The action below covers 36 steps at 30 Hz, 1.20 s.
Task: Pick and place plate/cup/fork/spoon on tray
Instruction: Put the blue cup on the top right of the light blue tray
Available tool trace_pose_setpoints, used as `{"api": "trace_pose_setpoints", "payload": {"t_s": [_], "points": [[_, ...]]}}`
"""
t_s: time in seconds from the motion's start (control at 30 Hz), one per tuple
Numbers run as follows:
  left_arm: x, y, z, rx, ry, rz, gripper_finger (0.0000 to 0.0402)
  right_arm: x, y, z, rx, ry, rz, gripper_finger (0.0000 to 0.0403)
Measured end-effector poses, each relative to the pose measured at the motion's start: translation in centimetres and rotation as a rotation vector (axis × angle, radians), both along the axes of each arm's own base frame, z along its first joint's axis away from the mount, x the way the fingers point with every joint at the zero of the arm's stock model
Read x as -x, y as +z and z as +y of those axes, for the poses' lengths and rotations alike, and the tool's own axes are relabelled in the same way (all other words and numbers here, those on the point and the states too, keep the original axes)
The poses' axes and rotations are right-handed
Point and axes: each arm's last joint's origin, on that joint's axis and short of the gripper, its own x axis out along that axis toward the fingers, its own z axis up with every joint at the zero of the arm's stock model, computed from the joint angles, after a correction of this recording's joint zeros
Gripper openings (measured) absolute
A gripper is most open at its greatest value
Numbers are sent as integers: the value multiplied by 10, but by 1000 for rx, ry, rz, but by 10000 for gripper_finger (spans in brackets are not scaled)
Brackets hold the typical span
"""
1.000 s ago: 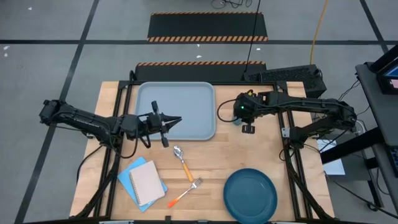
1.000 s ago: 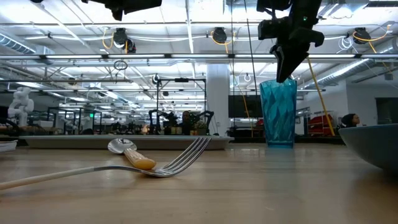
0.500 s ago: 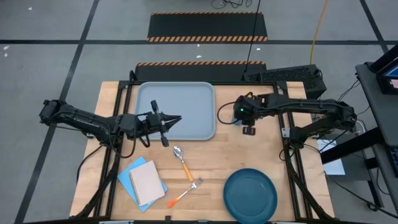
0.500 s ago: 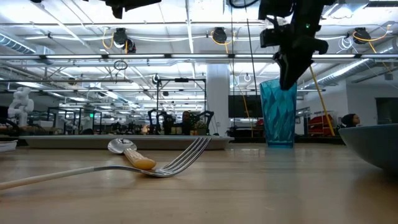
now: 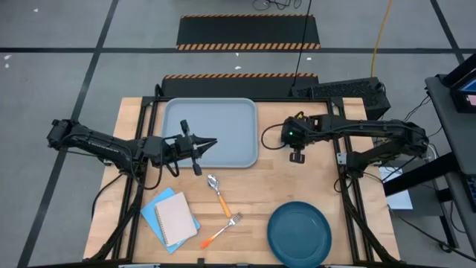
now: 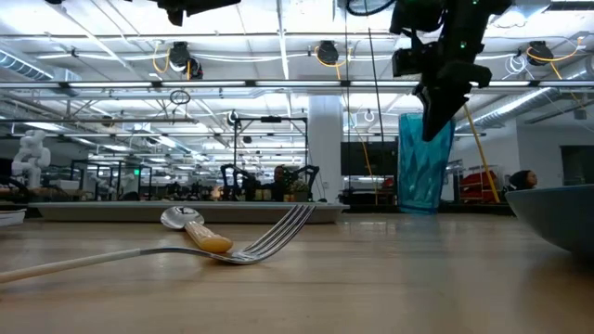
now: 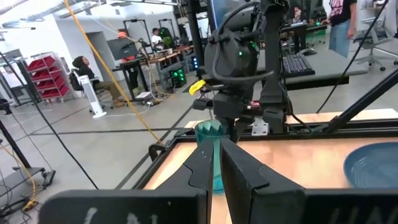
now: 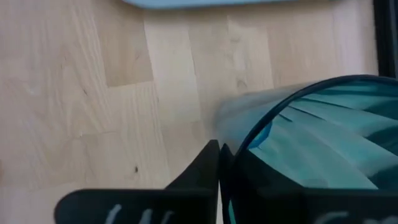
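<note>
From above, the tray (image 5: 210,132) lay at the far side of the wooden table (image 5: 320,186), and the left gripper (image 5: 210,143) hung over its near edge with its fingers drawn close together and nothing between them. The right gripper (image 5: 287,139) sat just beside the tray's right edge, over the spot where the cup stood, though the arm hid the cup from that angle. The spoon (image 5: 217,190) and the fork (image 5: 222,230) lay apart on the bare wood nearer the front, a notebook (image 5: 172,217) to their left and the plate (image 5: 299,234) to their right. At table height, the fork (image 6: 232,243) lay across the foreground with the spoon (image 6: 193,225) just behind it, and the cup (image 6: 423,163) stood a little tilted on the far side, the right gripper (image 6: 439,119) clamped on its rim from above; the plate's (image 6: 555,213) edge showed at the right. Past the left gripper's fingers (image 7: 242,180), the cup (image 7: 211,149) stood on the table beneath the other arm, with the plate (image 7: 373,169) off to one side. Past the right gripper's own fingers (image 8: 211,165), which were pinched shut on the cup's (image 8: 311,143) wall at the rim, the wood lay beneath and a sliver of the tray (image 8: 230,2) showed beyond.
</note>
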Motion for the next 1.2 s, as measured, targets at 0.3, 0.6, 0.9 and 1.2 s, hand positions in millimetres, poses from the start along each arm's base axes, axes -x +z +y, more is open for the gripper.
{"api": "trace_pose_setpoints", "payload": {"t_s": [0.3,0.6,0.9,1.2], "points": [[-1,0,5,3,25,-2,33,-5,36,23,8,62,-139,3],[-1,0,6,18,28,-2,33,-12,92,37,52,128,-302,3],[0,0,3,25,11,-2,33,-11,123,37,76,150,-393,2],[0,-3,2,38,9,17,33,-13,134,32,145,223,-435,2]]}}
